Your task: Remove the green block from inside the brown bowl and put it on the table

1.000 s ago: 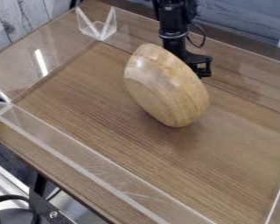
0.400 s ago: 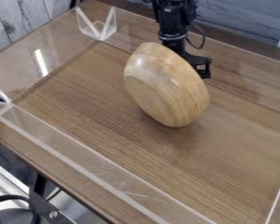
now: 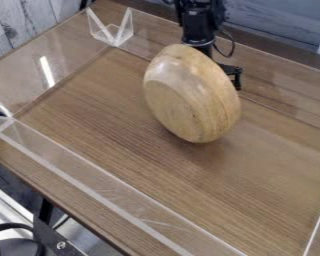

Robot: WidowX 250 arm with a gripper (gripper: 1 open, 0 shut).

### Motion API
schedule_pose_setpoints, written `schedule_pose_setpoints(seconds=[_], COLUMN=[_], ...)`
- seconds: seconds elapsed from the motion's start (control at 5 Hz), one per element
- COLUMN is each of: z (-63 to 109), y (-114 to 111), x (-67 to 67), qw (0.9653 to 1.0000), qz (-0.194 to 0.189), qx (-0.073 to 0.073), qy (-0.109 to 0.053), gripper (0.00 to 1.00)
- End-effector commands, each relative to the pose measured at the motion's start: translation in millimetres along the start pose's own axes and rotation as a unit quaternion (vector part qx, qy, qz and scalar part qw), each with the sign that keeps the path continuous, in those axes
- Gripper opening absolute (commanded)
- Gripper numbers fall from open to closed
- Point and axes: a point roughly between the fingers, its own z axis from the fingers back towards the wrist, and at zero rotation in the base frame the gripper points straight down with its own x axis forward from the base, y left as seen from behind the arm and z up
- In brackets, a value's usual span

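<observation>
The brown bowl (image 3: 190,95) stands tipped up on its edge on the table (image 3: 96,135). Its rounded outside and small flat base face the camera and its opening faces away. My black gripper (image 3: 200,40) points straight down right behind the bowl's upper far rim. Its fingertips are hidden by the bowl, and it appears shut on the rim, holding the bowl tilted. A black part of the hand (image 3: 234,76) shows past the bowl's right side. The green block is hidden from view.
Low clear acrylic walls (image 3: 69,170) edge the tabletop, with a clear corner bracket (image 3: 112,28) at the back left. Bare wood lies in front of and left of the bowl.
The bowl has tipped slightly further upright, its top edge now a little higher against the gripper. The hand has kept its place.
</observation>
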Motion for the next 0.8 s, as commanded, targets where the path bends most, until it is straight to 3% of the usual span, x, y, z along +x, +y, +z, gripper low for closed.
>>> schedule_pose_setpoints(seconds=[0.0, 0.6], z=[-5.2, -18.7], y=[6, 12], x=[3.5, 6.1], qw=[1.0, 0.9998], qz=[0.004, 0.011], qx=[0.006, 0.015], qy=[0.0, 0.009], gripper=[0.0, 0.0])
